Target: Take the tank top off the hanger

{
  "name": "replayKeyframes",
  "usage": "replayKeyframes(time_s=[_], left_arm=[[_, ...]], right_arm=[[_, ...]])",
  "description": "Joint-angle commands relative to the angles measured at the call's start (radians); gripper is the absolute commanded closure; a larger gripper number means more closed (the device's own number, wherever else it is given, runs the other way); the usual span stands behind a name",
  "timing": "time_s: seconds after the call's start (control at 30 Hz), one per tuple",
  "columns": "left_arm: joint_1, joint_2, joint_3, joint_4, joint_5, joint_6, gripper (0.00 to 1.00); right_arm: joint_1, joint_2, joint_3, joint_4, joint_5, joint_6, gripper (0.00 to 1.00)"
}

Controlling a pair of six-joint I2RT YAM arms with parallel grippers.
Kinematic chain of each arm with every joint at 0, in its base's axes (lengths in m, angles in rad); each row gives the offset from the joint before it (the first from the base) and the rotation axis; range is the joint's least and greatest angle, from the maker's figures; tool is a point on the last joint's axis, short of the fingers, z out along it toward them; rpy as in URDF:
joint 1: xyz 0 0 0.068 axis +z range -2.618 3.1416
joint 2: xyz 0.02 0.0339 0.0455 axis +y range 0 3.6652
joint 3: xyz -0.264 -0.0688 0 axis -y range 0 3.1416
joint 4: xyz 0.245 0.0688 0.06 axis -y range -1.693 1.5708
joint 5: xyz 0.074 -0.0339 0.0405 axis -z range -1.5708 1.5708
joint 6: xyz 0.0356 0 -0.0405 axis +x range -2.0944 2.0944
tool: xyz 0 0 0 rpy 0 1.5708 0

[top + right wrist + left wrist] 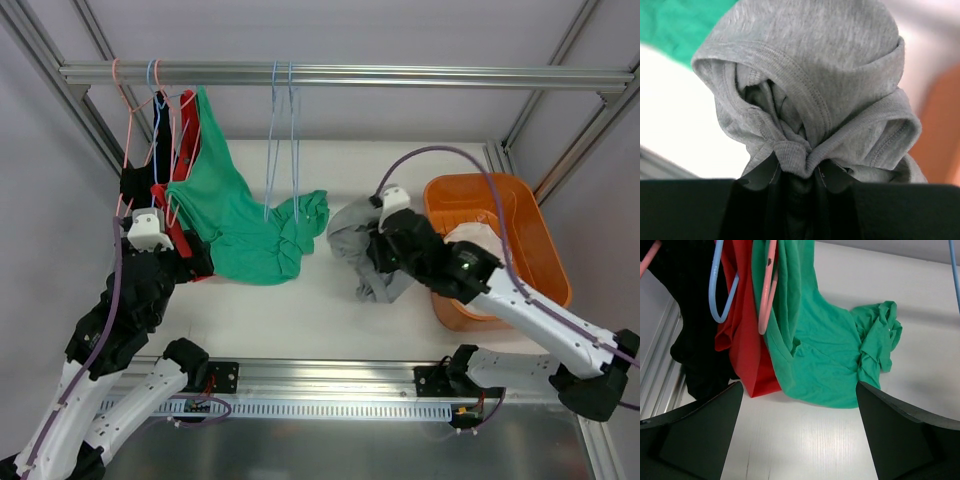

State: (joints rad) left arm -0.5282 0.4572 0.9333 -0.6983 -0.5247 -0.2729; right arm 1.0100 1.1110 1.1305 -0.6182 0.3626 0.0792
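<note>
Grey tank top [805, 75] grasped by right hand [799, 172], left hand [799, 385] released, two bare blue hangers [293, 150]

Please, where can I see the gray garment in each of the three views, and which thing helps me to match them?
Top external: gray garment right of centre, bunched at the right gripper, beside the orange bin.
Left wrist: not in it.
Right wrist: the garment fills the centre, pinched between the fingers at the bottom.
Shared landmark: the green tank top, in all three views.
</note>
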Motion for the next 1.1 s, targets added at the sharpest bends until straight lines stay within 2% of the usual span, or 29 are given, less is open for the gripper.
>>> replayKeyframes(time_s=[0.0,0.07,0.2,0.23,0.27,0.3,0.33,0.4,0.47,0.5,0.53,0.57,0.63,0.67,0.7,0.83,0.93,0.97,1.07], left_arm=[[0.008,-0.008,-0.005,0.026,-0.037,-0.005,0.01],[0.008,-0.003,-0.002,0.028,-0.031,0.000,0.01],[0.007,0.008,0.001,0.031,-0.015,-0.003,0.01],[0.008,0.009,0.002,0.033,-0.014,-0.008,0.01],[0.008,0.012,0.004,0.034,-0.011,-0.009,0.01],[0.008,0.015,0.006,0.034,-0.002,-0.009,0.01],[0.008,0.018,0.015,0.036,0.006,-0.009,0.01],[0.008,0.030,0.032,0.033,0.031,0.004,0.01],[0.008,0.046,0.067,0.031,0.052,0.015,0.01],[0.008,0.055,0.096,0.028,0.075,0.023,0.01],[0.008,0.061,0.110,0.025,0.086,0.024,0.01],[0.007,0.069,0.127,0.017,0.091,0.023,0.01],[0.007,0.103,0.194,-0.004,0.104,0.017,0.01],[0.008,0.122,0.218,-0.033,0.107,0.017,0.01],[0.008,0.168,0.270,-0.052,0.103,0.014,0.01],[0.008,0.322,0.424,-0.121,0.049,0.015,0.01],[0.016,0.449,0.562,-0.135,0.034,0.046,0.01],[0.052,0.516,0.602,-0.142,0.073,0.066,0.01],[0.155,0.616,0.778,-0.179,0.182,0.086,0.01]], right_arm=[[-0.137,-0.086,0.135,-0.175,0.060,-0.097,1.00],[-0.285,-0.106,0.178,-0.224,0.029,-0.153,1.00],[-0.587,-0.088,0.227,-0.282,-0.136,-0.216,1.00],[-0.731,-0.076,0.221,-0.282,-0.166,-0.217,1.00],[-0.805,-0.059,0.210,-0.279,-0.206,-0.214,1.00],[-0.861,-0.039,0.203,-0.264,-0.253,-0.210,1.00],[-0.934,0.007,0.193,-0.259,-0.249,-0.202,1.00],[-1.003,0.065,0.199,-0.246,-0.244,-0.180,1.00],[-1.036,0.163,0.219,-0.236,-0.223,-0.161,1.00],[-1.063,0.191,0.227,-0.230,-0.214,-0.153,0.93],[-1.071,0.237,0.245,-0.230,-0.209,-0.147,0.82],[-1.074,0.249,0.255,-0.230,-0.206,-0.145,0.51],[-1.074,0.244,0.267,-0.229,-0.195,-0.139,0.29],[-1.074,0.234,0.279,-0.230,-0.189,-0.137,0.04],[-1.074,0.224,0.290,-0.239,-0.186,-0.136,0.01],[-1.055,0.152,0.321,-0.268,-0.197,-0.136,0.01],[-1.015,0.049,0.278,-0.243,-0.307,-0.133,0.00],[-1.012,-0.014,0.255,-0.201,-0.418,-0.131,0.01],[-0.964,-0.097,0.158,-0.143,-0.578,-0.119,0.00]])
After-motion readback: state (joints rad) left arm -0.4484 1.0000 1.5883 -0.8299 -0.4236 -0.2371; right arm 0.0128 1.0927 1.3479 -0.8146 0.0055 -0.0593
